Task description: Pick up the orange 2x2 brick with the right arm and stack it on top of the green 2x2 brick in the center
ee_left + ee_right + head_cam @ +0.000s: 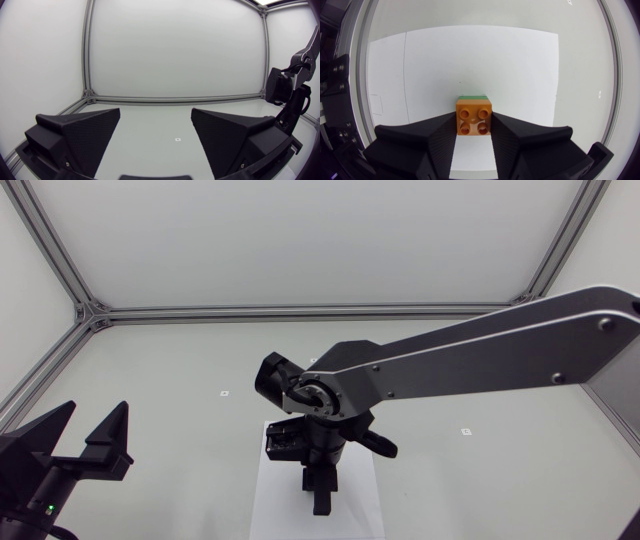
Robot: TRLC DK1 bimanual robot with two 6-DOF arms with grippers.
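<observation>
**Head view.** My right arm [480, 355] enters from 3 o'clock and reaches to the middle of the table [180, 380]. Its wrist is turned down, so the right gripper [320, 498] points onto a white sheet [275, 505] lying at 6 o'clock from centre. The arm's own body hides both bricks, and I cannot tell the claw's state from this view. The left gripper [95, 420] sits at 8 o'clock, well apart from the sheet, with its two wedge fingers spread and nothing between them. A small mark [224, 393] lies on the table at about 10 o'clock from the sheet.

**Left wrist view.** The left gripper [155, 135] is spread wide with bare tabletop between the fingers [80, 132]. The right arm [290, 100] stands at about 2 o'clock from the claw.

**Right wrist view.** The right gripper [473, 122] pinches the orange 2x2 brick [474, 114], one finger pressed against each side and the studs facing the camera. Dead ahead at 12 o'clock, a thin strip of the green 2x2 brick [474, 96] shows just past the orange brick's far edge, over the white sheet [470, 60]. Whether the orange brick is seated on the green one cannot be made out.
</observation>
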